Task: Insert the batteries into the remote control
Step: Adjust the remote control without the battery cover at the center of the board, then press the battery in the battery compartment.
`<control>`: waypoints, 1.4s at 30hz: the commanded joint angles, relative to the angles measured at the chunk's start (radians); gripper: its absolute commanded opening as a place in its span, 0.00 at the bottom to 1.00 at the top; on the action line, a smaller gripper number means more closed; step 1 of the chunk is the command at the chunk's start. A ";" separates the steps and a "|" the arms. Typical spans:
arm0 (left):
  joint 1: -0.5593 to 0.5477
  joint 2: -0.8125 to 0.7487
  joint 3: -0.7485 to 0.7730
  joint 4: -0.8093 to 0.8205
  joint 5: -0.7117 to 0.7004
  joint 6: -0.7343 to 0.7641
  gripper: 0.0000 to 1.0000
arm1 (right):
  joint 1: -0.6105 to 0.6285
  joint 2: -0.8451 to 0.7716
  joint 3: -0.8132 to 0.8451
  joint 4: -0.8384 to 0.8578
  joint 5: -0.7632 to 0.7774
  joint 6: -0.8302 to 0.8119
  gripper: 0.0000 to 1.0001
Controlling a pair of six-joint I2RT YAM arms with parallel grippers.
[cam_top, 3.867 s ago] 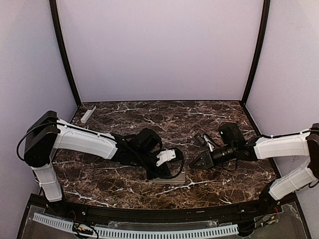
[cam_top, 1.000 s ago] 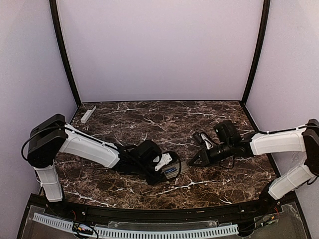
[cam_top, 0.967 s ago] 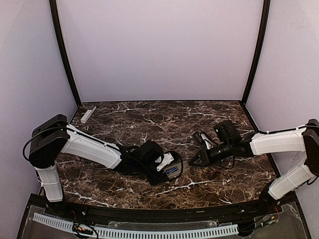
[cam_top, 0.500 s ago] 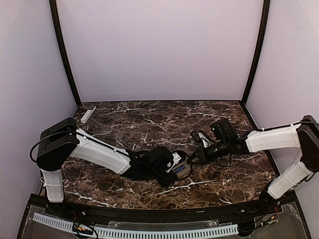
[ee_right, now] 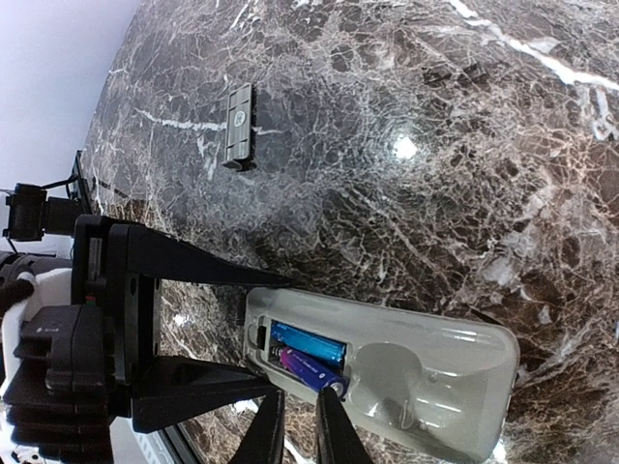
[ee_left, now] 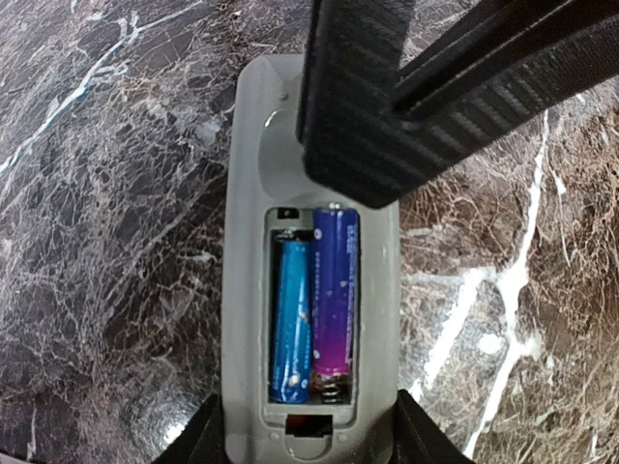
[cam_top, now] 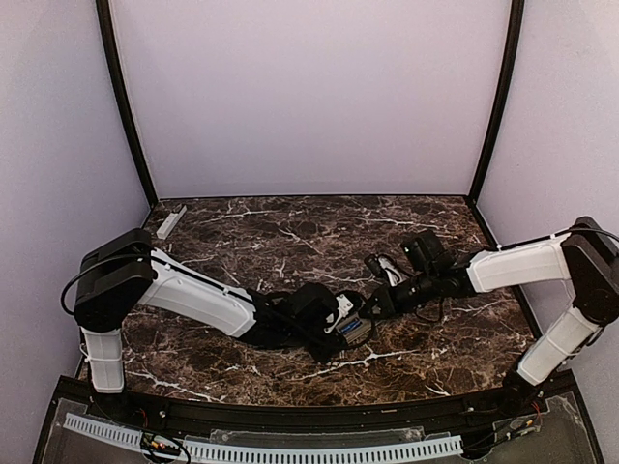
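The remote control (ee_left: 250, 242) lies back up with its compartment uncovered, and my left gripper (ee_left: 309, 447) is shut on its near end, one finger on each long side. Two batteries sit in the compartment. The blue one (ee_left: 290, 319) lies flat, while the purple one (ee_left: 335, 280) beside it has its far end raised. My right gripper (ee_right: 298, 427) is shut to a thin slit with nothing in it, and one fingertip (ee_right: 331, 425) touches the purple battery's (ee_right: 309, 370) raised end. From above, the two grippers meet at the remote (cam_top: 352, 330) near the table's front middle.
A small grey ribbed cover (ee_right: 238, 126) lies loose on the dark marble, well away from the remote; from above it is hidden under my left arm. Pale walls and black posts close in the table (cam_top: 290, 232).
My left gripper has carried the remote to the right. My right gripper has moved left and down until its fingertips sit on the battery compartment.
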 commanded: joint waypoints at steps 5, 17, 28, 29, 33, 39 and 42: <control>-0.006 0.027 0.009 -0.044 0.023 -0.011 0.24 | 0.014 0.034 0.027 0.026 0.008 -0.016 0.10; -0.006 0.036 0.021 -0.050 0.030 -0.005 0.24 | 0.030 0.059 0.020 0.027 0.015 -0.027 0.10; -0.006 0.041 0.025 -0.053 0.036 -0.002 0.24 | 0.029 0.008 0.049 -0.006 0.015 -0.026 0.10; -0.006 0.042 0.025 -0.053 0.035 -0.003 0.23 | 0.024 -0.002 0.053 -0.010 0.017 -0.023 0.11; -0.006 0.046 0.025 -0.056 0.037 -0.005 0.23 | 0.013 -0.017 0.057 -0.031 0.023 -0.032 0.11; -0.006 0.047 0.029 -0.059 0.037 -0.003 0.23 | 0.012 0.005 0.058 -0.058 0.061 -0.050 0.11; -0.006 0.046 0.029 -0.059 0.039 -0.005 0.23 | 0.012 0.004 0.061 -0.075 0.084 -0.054 0.11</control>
